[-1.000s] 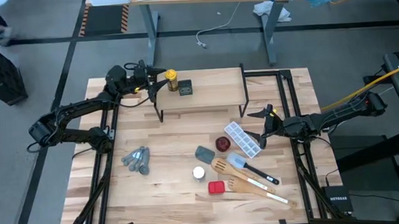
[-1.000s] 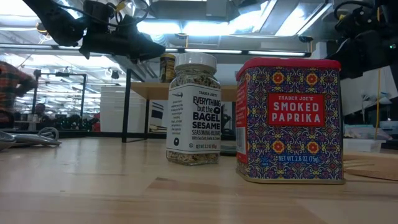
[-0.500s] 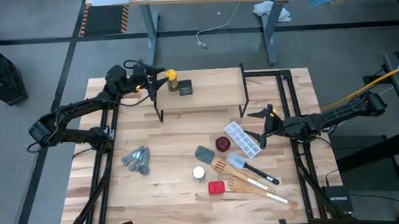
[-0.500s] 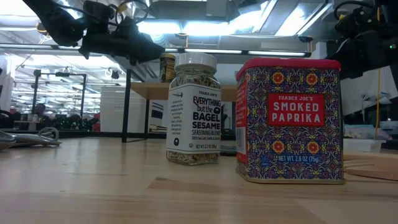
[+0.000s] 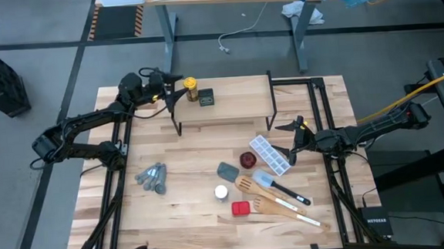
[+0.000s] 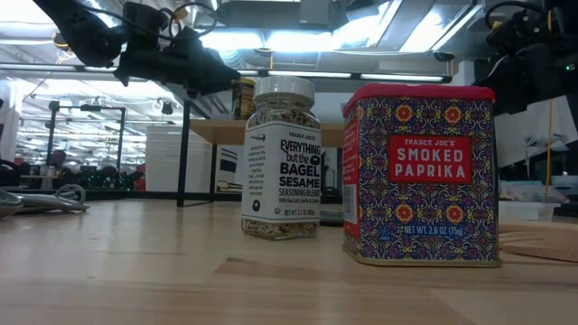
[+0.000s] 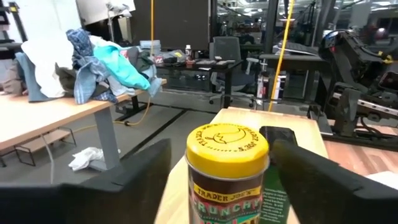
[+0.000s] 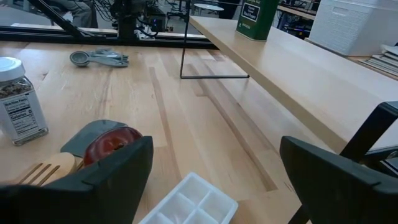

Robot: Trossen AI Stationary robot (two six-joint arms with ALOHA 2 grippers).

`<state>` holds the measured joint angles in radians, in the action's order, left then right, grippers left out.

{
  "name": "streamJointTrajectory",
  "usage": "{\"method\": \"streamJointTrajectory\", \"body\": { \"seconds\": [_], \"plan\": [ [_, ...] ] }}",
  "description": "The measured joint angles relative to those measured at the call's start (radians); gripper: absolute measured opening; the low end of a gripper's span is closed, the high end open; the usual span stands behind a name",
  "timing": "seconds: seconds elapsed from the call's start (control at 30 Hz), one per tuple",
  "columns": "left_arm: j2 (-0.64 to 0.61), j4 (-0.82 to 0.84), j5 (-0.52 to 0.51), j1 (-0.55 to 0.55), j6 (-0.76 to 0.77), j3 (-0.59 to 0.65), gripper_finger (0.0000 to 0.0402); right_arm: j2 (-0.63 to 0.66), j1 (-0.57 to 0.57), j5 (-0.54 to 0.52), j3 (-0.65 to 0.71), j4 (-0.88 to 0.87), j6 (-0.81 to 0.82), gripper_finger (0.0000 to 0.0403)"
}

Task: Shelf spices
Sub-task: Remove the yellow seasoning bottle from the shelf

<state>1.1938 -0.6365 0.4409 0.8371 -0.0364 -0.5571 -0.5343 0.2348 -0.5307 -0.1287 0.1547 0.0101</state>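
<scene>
Left gripper [image 5: 175, 87], fingers apart, flanks the yellow-lidded amber jar [image 5: 191, 85] at the shelf's [image 5: 236, 102] left end, apparently untouched; dark square tin [image 5: 206, 98] beside.

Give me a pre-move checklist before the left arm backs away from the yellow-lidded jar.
1. Yellow-lidded jar upright on the shelf: ok.
2. Left gripper jaws open either side of the jar: ok.
3. Jaws clear of the jar's sides: cannot tell.
4. Dark tin on the shelf beside the jar: ok.
5. White-capped jar and red tin shelved: not ok, both on the table.
6. Right gripper off the shelf, open: ok.
</scene>
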Motion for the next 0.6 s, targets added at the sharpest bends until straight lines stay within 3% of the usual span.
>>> {"method": "streamJointTrajectory", "body": {
  "seconds": [0.27,0.6],
  "plan": [
    [0.0,0.025,-0.009,0.003,-0.001,0.0,0.0388,0.0,0.0,0.0,0.0,0.0,0.0,0.0356],
    [0.0,0.077,0.024,-0.001,-0.05,0.0,0.0399,0.0,0.0,0.0,0.0,0.0,0.0,0.0356]
  ]
}}
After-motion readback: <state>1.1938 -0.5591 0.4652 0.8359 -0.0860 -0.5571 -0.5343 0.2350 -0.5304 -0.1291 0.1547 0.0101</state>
